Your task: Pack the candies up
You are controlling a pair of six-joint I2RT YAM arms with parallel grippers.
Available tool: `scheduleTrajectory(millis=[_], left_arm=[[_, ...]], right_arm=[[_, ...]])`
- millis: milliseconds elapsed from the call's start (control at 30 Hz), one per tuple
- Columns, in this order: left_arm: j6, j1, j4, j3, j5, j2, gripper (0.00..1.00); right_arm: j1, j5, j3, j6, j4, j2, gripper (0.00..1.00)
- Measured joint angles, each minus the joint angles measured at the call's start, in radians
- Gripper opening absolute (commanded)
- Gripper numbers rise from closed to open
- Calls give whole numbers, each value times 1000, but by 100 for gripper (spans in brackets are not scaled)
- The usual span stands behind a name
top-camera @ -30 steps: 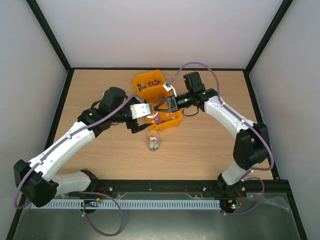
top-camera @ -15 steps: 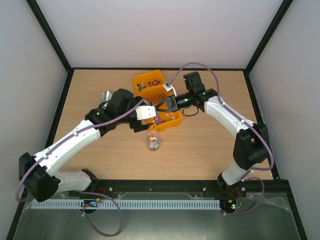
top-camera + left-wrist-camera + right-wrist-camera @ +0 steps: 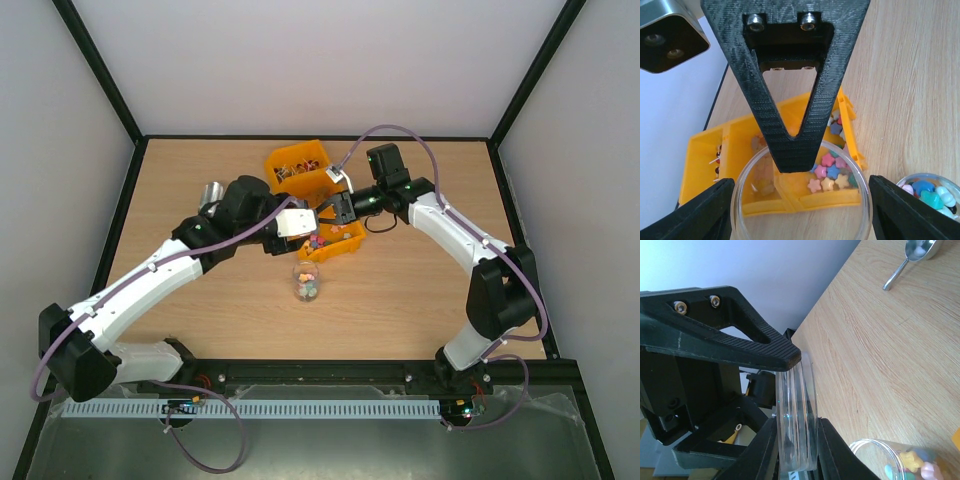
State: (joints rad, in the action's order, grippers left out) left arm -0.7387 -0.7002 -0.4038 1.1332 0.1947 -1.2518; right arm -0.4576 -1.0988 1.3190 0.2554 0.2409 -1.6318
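A clear round lid [image 3: 800, 210] is held upright between both grippers above the table, near the orange bin [image 3: 345, 243]. My left gripper [image 3: 801, 210] has a finger [image 3: 695, 212] on each side of the lid's rim. My right gripper [image 3: 797, 450] is shut across the lid's [image 3: 796, 430] flat faces. In the top view the left gripper [image 3: 303, 222] and right gripper [image 3: 328, 212] meet tip to tip. Star-shaped candies [image 3: 832, 170] lie in the bin. More candies [image 3: 307, 286] fill an open clear jar [image 3: 927, 192] in front of it, which also shows in the right wrist view [image 3: 895, 460].
A second orange bin [image 3: 296, 165] with brownish wrapped pieces stands behind the first. A silver scoop [image 3: 210, 190] lies on the wood at the left and shows in the right wrist view [image 3: 917, 250]. Black frame rails edge the table.
My left arm has carried the lid right toward the bin, uncovering the scoop. My right gripper's jaws, wide open before, have shut on the lid.
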Motion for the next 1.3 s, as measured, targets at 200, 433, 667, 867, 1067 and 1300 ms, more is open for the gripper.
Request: scheduleTrajectory(millis=[200, 433, 667, 867, 1067, 1300], left_arm=[[-10, 0, 2, 1, -5, -2, 65], [-17, -1, 0, 0, -1, -1, 76], [-29, -1, -2, 0, -3, -1, 66], [-36, -1, -2, 0, -5, -1, 60], [-36, -1, -7, 0, -1, -1, 55], [-24, 0, -74, 0, 53, -1, 53]], right_arm=[[0, 1, 0, 0, 0, 0, 7], [0, 0, 0, 0, 0, 0, 7], [0, 0, -1, 0, 0, 0, 7], [0, 1, -1, 0, 0, 0, 9], [0, 2, -1, 1, 2, 0, 40], [7, 20, -1, -20, 8, 1, 71]])
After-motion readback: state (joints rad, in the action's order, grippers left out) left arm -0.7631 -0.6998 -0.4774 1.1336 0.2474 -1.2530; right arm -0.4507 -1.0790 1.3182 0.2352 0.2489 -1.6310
